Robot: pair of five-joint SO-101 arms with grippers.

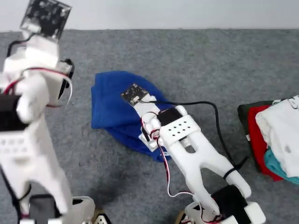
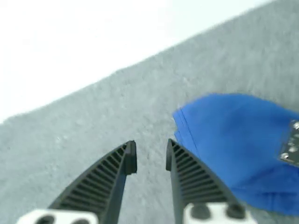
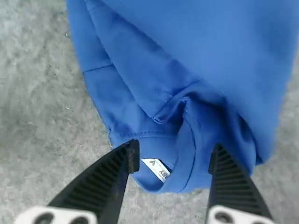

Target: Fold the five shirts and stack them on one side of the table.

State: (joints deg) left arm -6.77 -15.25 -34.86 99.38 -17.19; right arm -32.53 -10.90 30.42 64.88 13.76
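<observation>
Matt blue cloth shirt [image 3: 210, 56] on rough grey carpet [image 3: 37, 93]; ribbed matt plastic fingers [image 3: 106, 183].

Bright, even, diffuse light from above, grey table [image 1: 187, 60] matte and uniformly lit, soft faint shadow at 6 o'clock in the high view, white wall [image 2: 70, 46] blown out to glare, blue shirt [image 3: 196, 56] with gentle fold shadows

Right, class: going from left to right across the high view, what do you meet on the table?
left arm → blue shirt → stack of folded shirts. The right arm lies over the blue shirt, so it is left out of the order.
</observation>
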